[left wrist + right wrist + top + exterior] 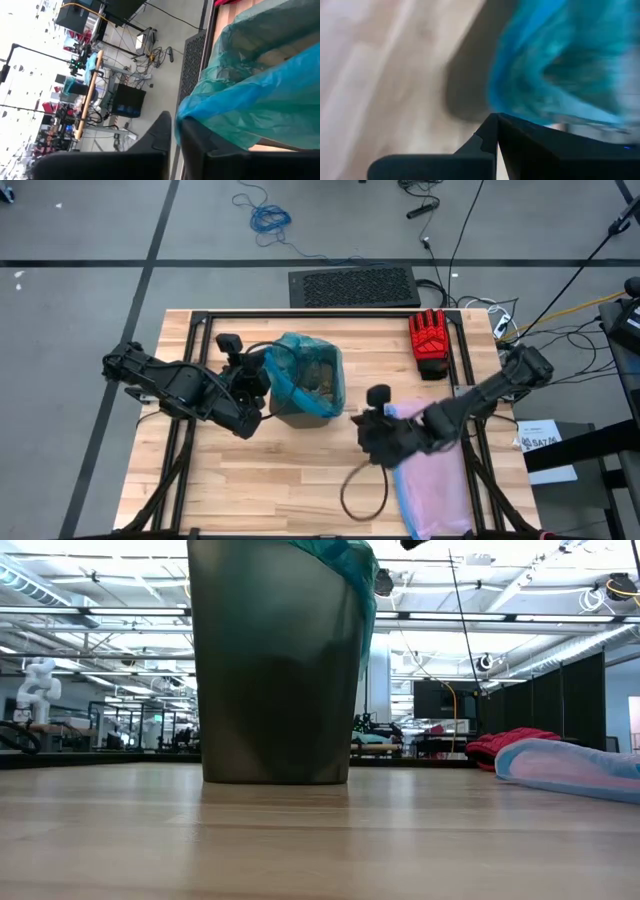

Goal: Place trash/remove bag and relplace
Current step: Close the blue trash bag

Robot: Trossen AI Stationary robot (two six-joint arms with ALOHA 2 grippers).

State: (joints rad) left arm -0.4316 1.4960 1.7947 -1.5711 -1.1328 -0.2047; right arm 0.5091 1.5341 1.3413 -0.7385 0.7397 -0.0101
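High view shows the left gripper point(262, 380) pressed up against the left rim of the dark bin point(300, 412), its fingers point(165, 131) pinched nearly together on the edge of the teal-green bag point(305, 370) that lines the bin, with brown paper wads point(318, 376) lying inside. The right gripper point(372, 432) hangs over the table point(250, 480) just right of the bin, jaws fully closed and empty, above the pale pink bag point(435, 485). A red glove point(431, 340) lies at the far right edge.

Probably lab: floor cables point(268, 218), robots point(38, 680)
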